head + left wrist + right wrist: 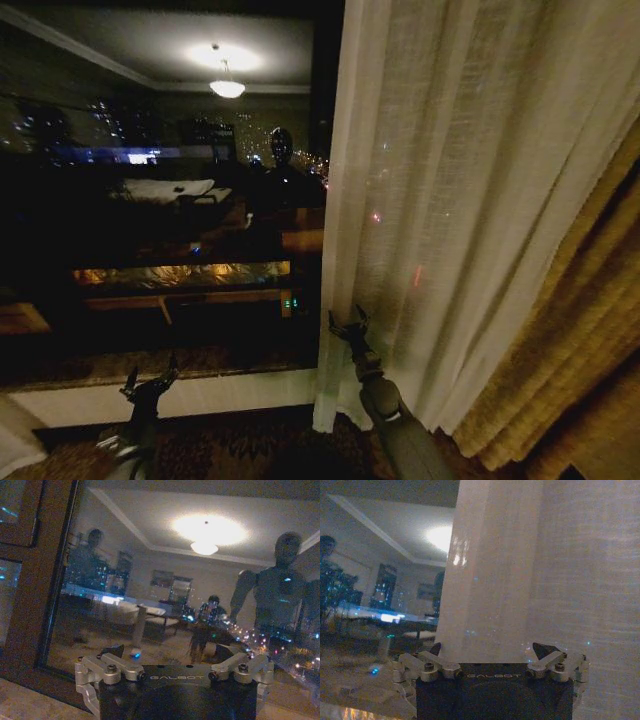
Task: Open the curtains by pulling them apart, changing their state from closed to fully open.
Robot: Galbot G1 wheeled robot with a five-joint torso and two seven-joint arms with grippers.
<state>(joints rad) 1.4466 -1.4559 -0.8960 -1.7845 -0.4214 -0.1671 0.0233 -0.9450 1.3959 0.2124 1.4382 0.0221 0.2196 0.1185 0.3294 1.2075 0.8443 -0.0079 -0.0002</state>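
At the sheer curtain's [440, 190] edge, right end effector [347, 322] spread open.

The only readable lettering is the brand "GALBOT", printed in pale capitals on the dark metal body of the left gripper [175, 677] and likewise on the right gripper [487, 676].

The sheer curtain [450, 200] runs past the top edge, and its hem beside the gold drape [580, 340] sinks into shadow. The left gripper [148, 385], below the window glass [160, 200], is too dim to read.
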